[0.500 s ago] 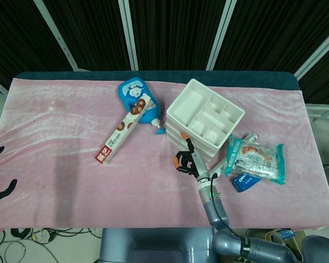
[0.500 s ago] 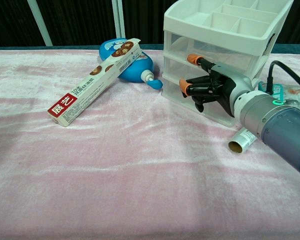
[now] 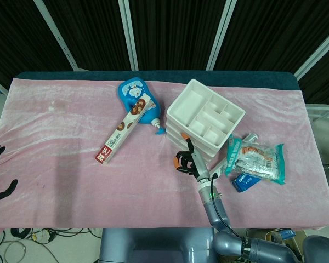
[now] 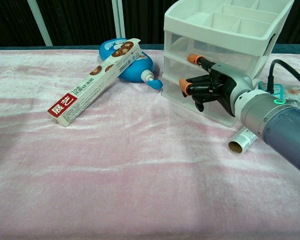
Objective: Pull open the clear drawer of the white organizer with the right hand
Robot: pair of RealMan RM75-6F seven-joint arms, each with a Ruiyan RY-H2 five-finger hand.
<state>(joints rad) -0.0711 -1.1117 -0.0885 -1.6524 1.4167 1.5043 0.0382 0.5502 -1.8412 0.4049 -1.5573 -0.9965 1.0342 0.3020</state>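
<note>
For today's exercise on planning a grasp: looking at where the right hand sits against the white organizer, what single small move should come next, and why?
Probably curl the fingers onto the clear drawer front. The right hand is right up against the white organizer, fingers spread across the drawer fronts, and every drawer looks closed. Whether it has a hold yet cannot be told, so secure one before pulling toward the robot.

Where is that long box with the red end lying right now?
The long box lies left of the white organizer on the pink cloth, its far end resting on the blue bottle.
</note>
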